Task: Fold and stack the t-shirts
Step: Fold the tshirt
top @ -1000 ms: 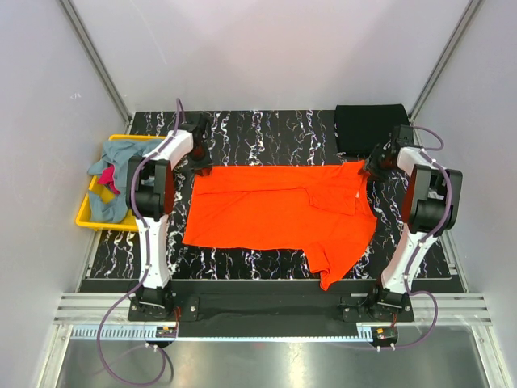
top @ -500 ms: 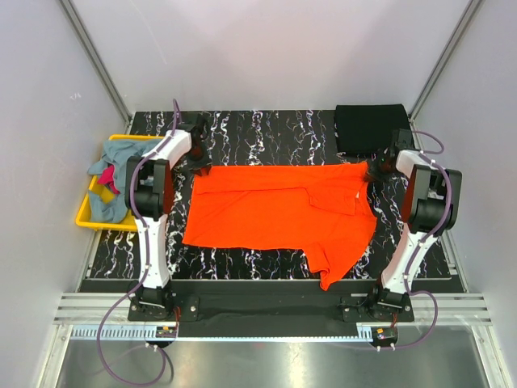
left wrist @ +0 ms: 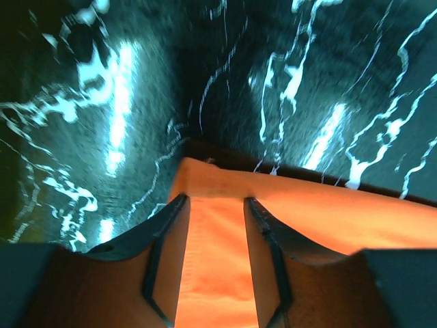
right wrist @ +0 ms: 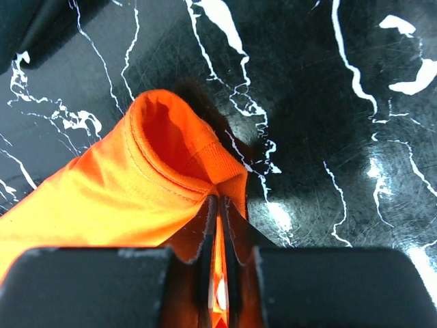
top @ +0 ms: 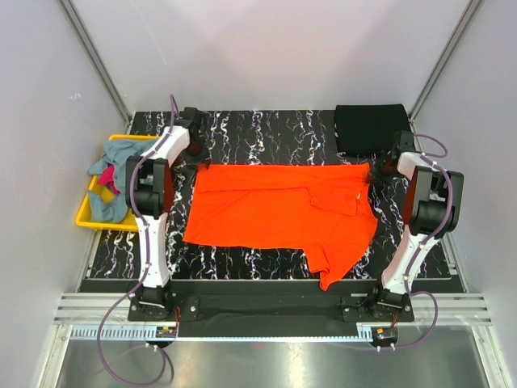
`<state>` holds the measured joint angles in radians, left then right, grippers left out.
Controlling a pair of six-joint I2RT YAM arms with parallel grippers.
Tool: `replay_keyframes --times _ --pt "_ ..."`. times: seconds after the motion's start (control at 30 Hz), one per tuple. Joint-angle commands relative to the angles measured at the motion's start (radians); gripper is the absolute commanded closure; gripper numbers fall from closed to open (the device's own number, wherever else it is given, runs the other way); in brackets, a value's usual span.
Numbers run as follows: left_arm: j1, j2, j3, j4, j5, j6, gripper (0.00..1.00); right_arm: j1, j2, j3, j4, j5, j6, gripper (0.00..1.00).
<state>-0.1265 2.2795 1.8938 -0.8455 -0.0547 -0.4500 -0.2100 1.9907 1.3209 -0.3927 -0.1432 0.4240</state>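
Note:
The bright orange t-shirt (top: 275,206) lies spread across the black marbled table, one sleeve hanging toward the near edge. My left gripper (top: 196,162) is at its far left corner; in the left wrist view its jaws (left wrist: 215,201) stand apart with the orange cloth (left wrist: 307,219) lying between them. My right gripper (top: 374,174) is at the far right corner, shut on a fold of the orange hem (right wrist: 136,184), as the right wrist view (right wrist: 218,199) shows. A folded black t-shirt (top: 370,128) lies at the far right. Grey-blue (top: 117,174) and magenta (top: 107,179) shirts lie in the bin.
The yellow plastic bin (top: 85,214) stands at the table's left edge. Grey walls and slanted metal frame bars enclose the table. The two arm bases stand on the near edge.
Both grippers have shifted slightly. The shirt's far edge now lies straighter and more stretched between them.

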Motion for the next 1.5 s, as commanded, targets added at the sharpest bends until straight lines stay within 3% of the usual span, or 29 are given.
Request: replay_keyframes --times 0.0,0.37,0.53,0.67,0.77,0.9,0.93,0.97,1.03,1.2,1.33,1.47 --pt "0.019 0.009 0.086 -0.007 0.015 0.022 0.56 -0.014 -0.013 0.047 0.017 0.014 0.022 0.89" --pt "0.022 0.094 0.14 -0.027 0.049 0.046 0.64 -0.014 0.033 0.064 0.015 0.022 0.012 0.92" --pt "0.024 0.123 0.169 -0.027 0.047 0.053 0.8 -0.014 0.039 0.09 0.015 0.042 -0.005 0.92" --pt "0.025 0.132 0.186 -0.026 0.0 0.033 0.82 -0.014 0.039 0.09 0.012 0.056 -0.018 0.92" --pt "0.024 0.143 0.206 -0.027 0.012 0.024 0.77 -0.014 0.042 0.098 0.012 0.037 -0.027 0.9" --pt "0.016 0.115 0.241 -0.026 0.076 0.037 0.69 -0.014 0.027 0.127 0.008 0.01 -0.021 0.76" --pt "0.013 0.101 0.248 -0.026 0.079 0.043 0.67 -0.014 0.01 0.132 -0.003 -0.007 -0.018 0.68" --pt "0.01 0.086 0.255 -0.027 0.078 0.056 0.6 -0.014 -0.003 0.138 -0.012 -0.012 -0.014 0.65" --pt "0.005 0.023 0.258 -0.029 0.073 0.06 0.55 -0.014 -0.029 0.152 -0.059 -0.006 0.013 0.56" --pt "-0.024 -0.182 0.13 -0.032 0.02 0.024 0.5 -0.002 -0.141 0.115 -0.182 0.013 0.128 0.35" --pt "-0.087 -0.345 -0.056 -0.033 -0.083 -0.004 0.51 0.046 -0.271 0.009 -0.216 0.022 0.186 0.35" --pt "-0.131 -0.584 -0.348 0.025 -0.117 -0.081 0.48 0.158 -0.371 -0.103 -0.225 0.022 0.194 0.36"
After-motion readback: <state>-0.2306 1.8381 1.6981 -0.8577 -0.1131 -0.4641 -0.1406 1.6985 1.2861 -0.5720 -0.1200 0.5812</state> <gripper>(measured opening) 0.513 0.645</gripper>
